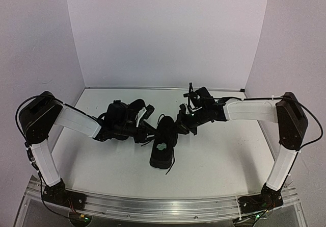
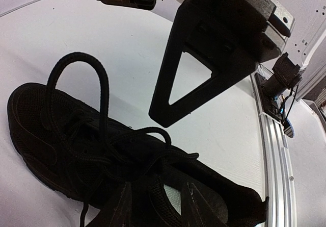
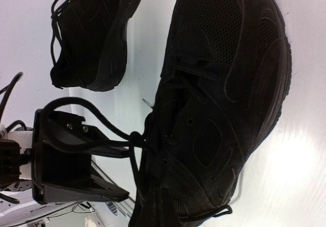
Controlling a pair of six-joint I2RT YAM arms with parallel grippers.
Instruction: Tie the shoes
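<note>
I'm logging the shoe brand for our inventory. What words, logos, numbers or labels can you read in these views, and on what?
No text can be read in any view.
Middle shoe: all black, no brand or size shows.
Pale patch inside it: no print can be made out.
Other shoe: no marking visible.
Metal rail at the near edge: no print; the small parts on it are too small to read.

One shoe (image 1: 164, 146) lies mid-table (image 1: 229, 155), toe far, heel near; second shoe (image 3: 91, 38) sits far-left of it, close by; left gripper (image 1: 145, 134) at first shoe's left side; right gripper (image 1: 186, 121) at its far-right.
</note>
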